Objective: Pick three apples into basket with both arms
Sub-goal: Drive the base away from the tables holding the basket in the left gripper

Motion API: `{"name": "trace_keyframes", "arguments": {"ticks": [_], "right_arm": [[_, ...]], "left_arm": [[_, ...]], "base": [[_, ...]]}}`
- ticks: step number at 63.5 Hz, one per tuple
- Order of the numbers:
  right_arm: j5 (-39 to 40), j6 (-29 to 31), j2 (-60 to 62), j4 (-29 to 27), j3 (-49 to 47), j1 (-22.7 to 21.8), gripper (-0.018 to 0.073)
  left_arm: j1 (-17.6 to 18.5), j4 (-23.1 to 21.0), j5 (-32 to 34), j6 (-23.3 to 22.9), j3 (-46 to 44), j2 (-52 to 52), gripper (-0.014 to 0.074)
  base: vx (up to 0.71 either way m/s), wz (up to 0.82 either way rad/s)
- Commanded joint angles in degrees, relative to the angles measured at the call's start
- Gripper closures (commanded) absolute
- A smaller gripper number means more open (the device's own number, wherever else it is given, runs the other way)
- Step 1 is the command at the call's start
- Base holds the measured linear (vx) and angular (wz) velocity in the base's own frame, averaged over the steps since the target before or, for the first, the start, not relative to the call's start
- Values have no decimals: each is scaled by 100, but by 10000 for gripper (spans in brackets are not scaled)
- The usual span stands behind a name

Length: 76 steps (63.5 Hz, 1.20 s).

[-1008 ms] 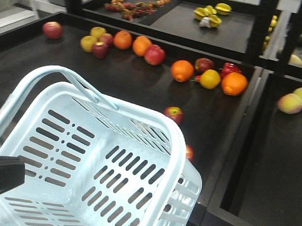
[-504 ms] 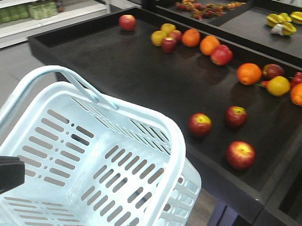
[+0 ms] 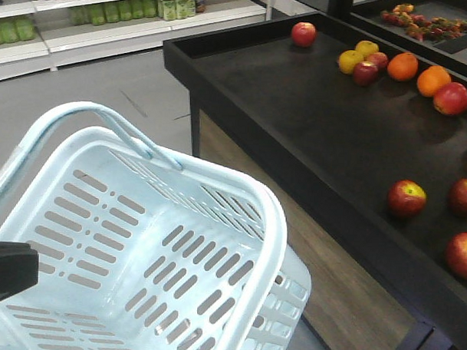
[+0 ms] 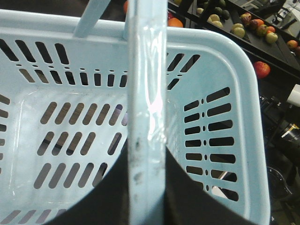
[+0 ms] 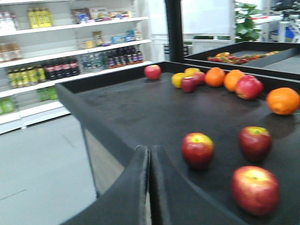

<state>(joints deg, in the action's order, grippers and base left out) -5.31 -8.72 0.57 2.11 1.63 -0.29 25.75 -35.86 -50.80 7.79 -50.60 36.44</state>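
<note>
Three apples (image 3: 407, 198) lie in a loose cluster on the desk (image 3: 297, 108), well to the right of the basket (image 3: 279, 246), which is empty. The left claw (image 4: 147, 183) is clamped on the basket's handle (image 4: 149, 93). The right claw (image 5: 150, 159) has its fingers pressed together, gripping nothing. A good pick likely means spreading those fingers first, then lowering squarely over the nearest apple (image 5: 198, 149), with the basket held level beside the desk.
</note>
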Motion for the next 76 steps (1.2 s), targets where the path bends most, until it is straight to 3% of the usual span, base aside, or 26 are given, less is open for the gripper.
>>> {"name": "trace_keyframes", "arguments": {"ticks": [1, 76], "right_arm": [[397, 17, 66, 47, 25, -28, 564], [397, 17, 66, 47, 25, -28, 564]], "left_arm": [[33, -303, 478, -27, -157, -14, 604], [33, -303, 473, -27, -157, -14, 604]], "base": [[-12, 47], [-10, 44]]}}
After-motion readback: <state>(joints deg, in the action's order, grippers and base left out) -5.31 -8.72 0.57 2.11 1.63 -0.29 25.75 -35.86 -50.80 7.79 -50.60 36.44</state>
